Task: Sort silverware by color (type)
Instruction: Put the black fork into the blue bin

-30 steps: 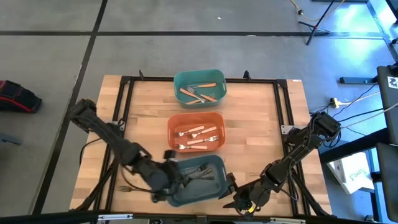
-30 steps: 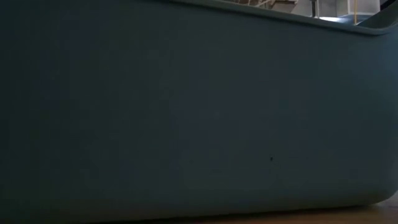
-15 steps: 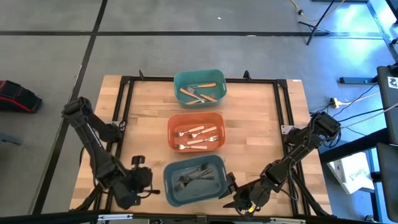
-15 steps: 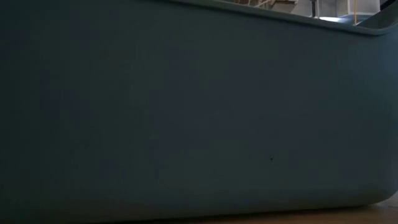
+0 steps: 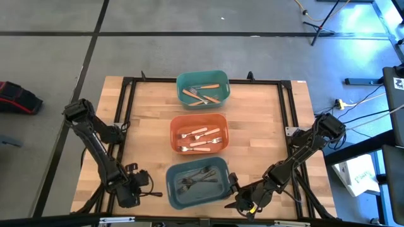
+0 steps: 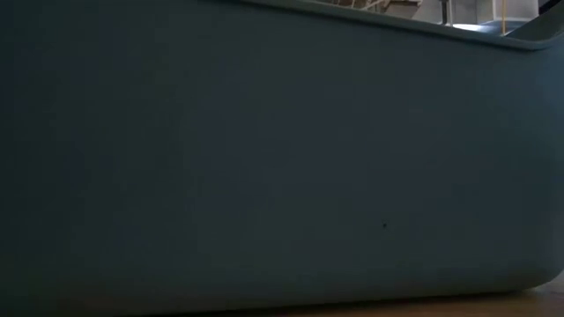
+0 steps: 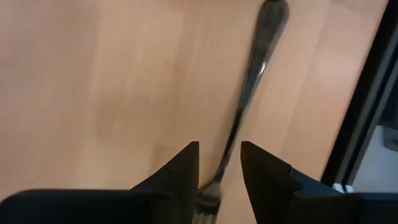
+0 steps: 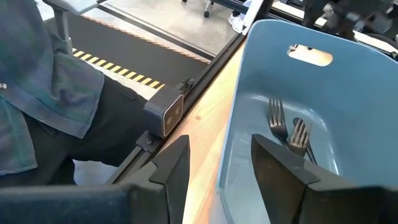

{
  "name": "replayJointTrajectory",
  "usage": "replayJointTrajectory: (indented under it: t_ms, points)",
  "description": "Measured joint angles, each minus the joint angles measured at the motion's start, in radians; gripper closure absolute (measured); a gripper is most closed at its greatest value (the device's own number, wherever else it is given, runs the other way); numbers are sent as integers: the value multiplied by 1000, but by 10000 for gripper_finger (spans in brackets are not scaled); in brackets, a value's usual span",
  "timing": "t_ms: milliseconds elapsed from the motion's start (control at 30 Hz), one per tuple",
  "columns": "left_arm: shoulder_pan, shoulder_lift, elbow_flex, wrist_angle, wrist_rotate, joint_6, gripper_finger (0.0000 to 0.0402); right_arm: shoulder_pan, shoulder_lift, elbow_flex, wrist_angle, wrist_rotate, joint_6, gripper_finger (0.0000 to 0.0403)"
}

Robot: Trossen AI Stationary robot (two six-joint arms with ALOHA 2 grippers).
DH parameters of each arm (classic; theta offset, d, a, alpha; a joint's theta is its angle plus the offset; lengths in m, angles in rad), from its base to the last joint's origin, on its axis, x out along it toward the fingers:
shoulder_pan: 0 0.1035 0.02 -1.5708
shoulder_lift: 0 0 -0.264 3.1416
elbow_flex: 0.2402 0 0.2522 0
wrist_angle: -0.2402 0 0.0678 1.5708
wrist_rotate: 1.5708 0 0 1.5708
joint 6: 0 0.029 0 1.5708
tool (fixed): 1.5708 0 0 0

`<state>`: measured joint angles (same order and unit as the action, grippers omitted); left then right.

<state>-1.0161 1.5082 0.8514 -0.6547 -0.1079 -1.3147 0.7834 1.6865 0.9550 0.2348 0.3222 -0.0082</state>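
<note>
One dark grey metal fork (image 7: 254, 65) lies flat on the wood near the table's near left corner. My left gripper (image 5: 129, 188) hangs over it, pointing down. It is open (image 7: 219, 144), with a finger on each side of the fork's neck, just above the tines. My right gripper (image 5: 238, 200) is open (image 8: 221, 140) and waits at the near edge, right of the blue-grey bin (image 5: 197, 183). That bin holds grey metal forks (image 8: 287, 127). Cream-handled forks (image 5: 201, 137) lie in the orange bin (image 5: 222, 123). Brown-handled forks (image 5: 202, 94) lie in the teal bin (image 5: 186, 79).
The three bins stand in a row down the table's middle, teal farthest. A black frame rail (image 7: 367, 118) runs close beside the fork. The blue-grey bin's wall (image 6: 282, 158) fills the low view. A person's plaid sleeve (image 8: 43, 74) shows beyond the near edge.
My left gripper has moved from the blue-grey bin toward the table's left edge, then a little toward the near edge and down over the lone fork. The right arm has barely shifted.
</note>
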Motion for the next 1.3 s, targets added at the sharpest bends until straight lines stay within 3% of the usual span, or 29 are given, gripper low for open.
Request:
replayJointTrajectory:
  t_ms: [200, 333, 667, 967, 1133, 1300]
  points:
    - [0, 0, -87, 197, 17, -19, 288, 0, 0, 0, -1, 0, 0, 243]
    - [-5, 10, -103, 241, 17, -21, 288, 0, 0, 0, -1, 0, 0, 243]
    - [-42, 99, -100, 225, 44, -10, 296, 0, 0, 0, 0, 0, -1, 243]
    - [-28, 96, -101, 213, 57, 5, 392, 0, 0, 0, 0, 1, -18, 243]
    - [-17, 85, -82, 195, 53, 32, 389, 0, 0, 0, 1, 1, -20, 243]
    - [2, 26, 15, 85, 4, 92, 390, 0, 0, 0, 1, 2, -20, 243]
